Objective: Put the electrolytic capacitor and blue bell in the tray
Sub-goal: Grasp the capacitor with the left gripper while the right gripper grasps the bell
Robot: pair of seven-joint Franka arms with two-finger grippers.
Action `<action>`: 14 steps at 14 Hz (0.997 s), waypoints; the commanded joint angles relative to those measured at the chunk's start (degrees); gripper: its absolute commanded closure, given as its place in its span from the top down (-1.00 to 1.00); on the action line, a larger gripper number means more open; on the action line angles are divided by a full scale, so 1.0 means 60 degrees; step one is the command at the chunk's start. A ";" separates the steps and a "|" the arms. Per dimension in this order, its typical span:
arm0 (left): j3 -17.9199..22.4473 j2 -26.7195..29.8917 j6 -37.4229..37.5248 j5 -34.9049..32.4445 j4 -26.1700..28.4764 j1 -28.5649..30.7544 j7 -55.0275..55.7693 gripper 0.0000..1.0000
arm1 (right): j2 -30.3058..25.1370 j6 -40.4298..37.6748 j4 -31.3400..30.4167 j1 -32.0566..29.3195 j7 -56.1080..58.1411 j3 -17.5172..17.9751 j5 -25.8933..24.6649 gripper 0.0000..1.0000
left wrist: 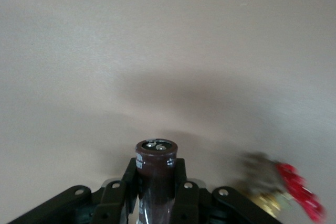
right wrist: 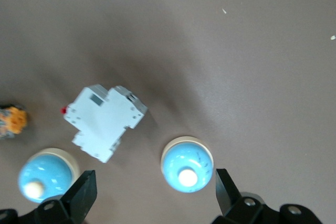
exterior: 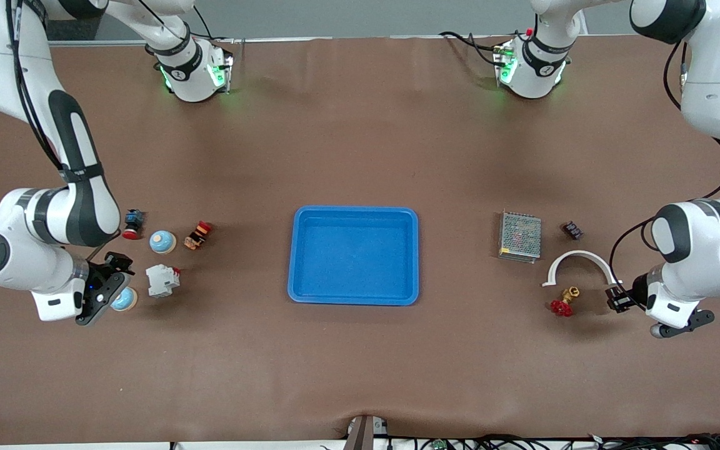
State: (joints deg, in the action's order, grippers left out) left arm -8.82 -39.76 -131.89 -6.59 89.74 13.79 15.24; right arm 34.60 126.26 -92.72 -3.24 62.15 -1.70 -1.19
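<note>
The electrolytic capacitor [left wrist: 156,166], a dark brown cylinder with two metal terminals on its end, is clamped between the black fingers of my left gripper [exterior: 620,300], which is shut on it beside the red-handled valve at the left arm's end of the table. At the right arm's end, my right gripper [right wrist: 153,190] is open and hangs over a blue bell [right wrist: 187,164] with a cream base; the bell lies between the spread fingers and touches neither. The gripper partly covers that bell [exterior: 125,300] in the front view. A second blue bell [exterior: 163,242] sits farther back. The blue tray [exterior: 354,256] lies at mid-table.
A white breaker [exterior: 162,280], a red push button [exterior: 133,224] and an orange-red part [exterior: 198,235] lie close to the bells. Near the left gripper are a brass valve with a red handle [exterior: 563,303], a white curved piece [exterior: 608,272], a grey mesh box [exterior: 519,236] and a small dark part [exterior: 572,230].
</note>
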 commanded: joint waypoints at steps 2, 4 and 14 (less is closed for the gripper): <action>-0.0082 0.0956 0.1149 -0.0234 0.0189 -0.0947 0.1557 -1.00 | 0.0208 0.0488 0.0014 -0.0236 0.0904 0.0137 -0.0021 1.00; -0.0112 0.1132 0.1268 -0.0234 0.0233 -0.1460 0.2479 -1.00 | 0.0384 0.0767 0.0072 -0.0324 0.1270 0.0137 -0.0021 1.00; -0.0097 0.0330 0.1093 -0.0147 -0.0350 -0.5210 0.7227 -1.00 | 0.0736 0.1192 -0.0015 -0.0646 0.2063 0.0137 -0.0006 1.00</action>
State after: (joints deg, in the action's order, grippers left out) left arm -9.93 -35.45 -125.00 -6.67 90.38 -14.74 55.27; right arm 38.51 132.46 -92.75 -5.92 72.89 -1.75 -1.19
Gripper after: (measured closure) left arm 0.700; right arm 0.000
